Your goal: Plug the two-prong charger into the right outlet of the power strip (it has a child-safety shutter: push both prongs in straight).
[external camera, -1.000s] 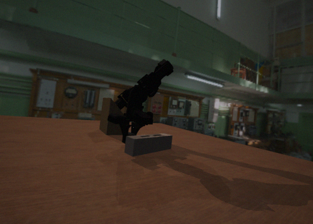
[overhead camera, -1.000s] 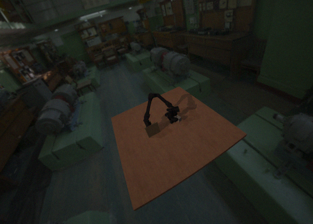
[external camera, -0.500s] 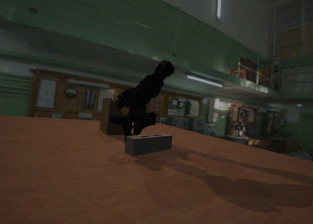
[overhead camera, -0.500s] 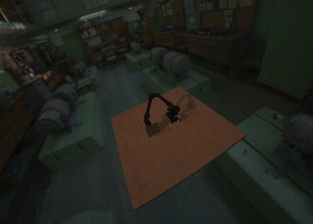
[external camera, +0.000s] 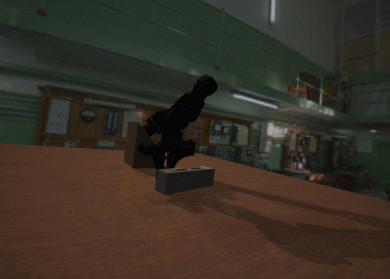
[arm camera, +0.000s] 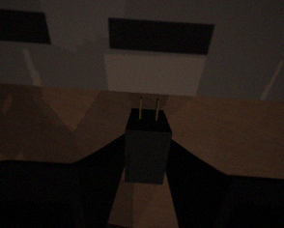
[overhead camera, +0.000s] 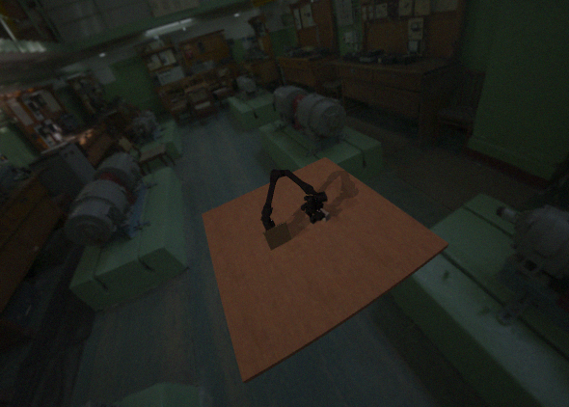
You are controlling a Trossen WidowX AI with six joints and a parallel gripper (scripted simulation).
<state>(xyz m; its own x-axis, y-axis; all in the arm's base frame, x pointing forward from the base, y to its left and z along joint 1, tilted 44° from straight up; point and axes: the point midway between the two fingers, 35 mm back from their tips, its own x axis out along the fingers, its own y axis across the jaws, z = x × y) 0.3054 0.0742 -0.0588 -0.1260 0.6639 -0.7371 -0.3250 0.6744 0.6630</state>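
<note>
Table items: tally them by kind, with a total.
Power strip: 1
Charger, held in the hand: 1
Prongs on the charger: 2
Outlet openings visible in the wrist view: 2, one at
Arm base block: 1
Total: 3, not counting the prongs and openings

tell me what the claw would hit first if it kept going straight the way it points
Probably the power strip: the charger held in the claw aims its prongs at the dark outlet slot ahead, though depth is unclear.
</note>
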